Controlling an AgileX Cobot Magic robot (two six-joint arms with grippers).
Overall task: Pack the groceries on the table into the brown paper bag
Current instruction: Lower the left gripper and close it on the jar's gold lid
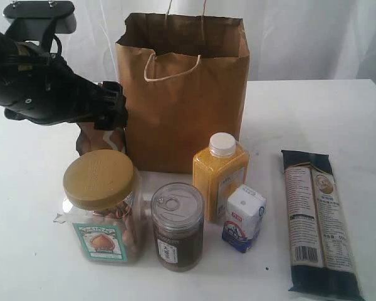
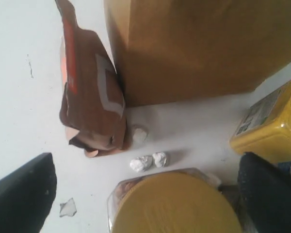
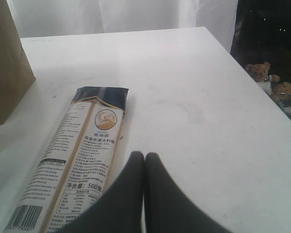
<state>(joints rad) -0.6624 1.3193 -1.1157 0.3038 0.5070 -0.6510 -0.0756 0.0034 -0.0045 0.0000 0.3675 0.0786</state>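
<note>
worktop (image 1: pixel 37 251): white, scuffed, carries everything
bag (image 1: pixel 188 94): upright, mouth open, at the middle toward the back edge; cord handles up; nothing seen inside from this angle
pouch (image 2: pixel 89 92): upright and crumpled, at the bag's left front corner, seems to touch the bag wall; behind the jar
jar (image 1: pixel 103 213): upright, gold lid on, front left of the group, near the front edge; nuts inside
can (image 1: pixel 177 226): upright, pull-tab top, just right of the jar, close or touching, cannot tell which
bottle (image 1: pixel 219 175): yellow, white cap on, upright, in front of the bag's right half, behind the can and carton
carton (image 1: pixel 244 217): white-blue, upright, turned a bit, just beside the bottle's base
noodle packet (image 1: pixel 318 219): flat, long axis front to back, toward the right edge, well apart from the rest
scraps (image 2: pixel 148 161): small white crumpled bits between pouch and jar
left end effector (image 1: pixel 116 105): jaws wide apart, empty, hangs above pouch and jar, beside the bag's left side; no contact seen
right end effector (image 3: pixel 144 158): fingers pressed together, empty, above bare worktop just beside the packet's near end; outside the exterior view
</note>
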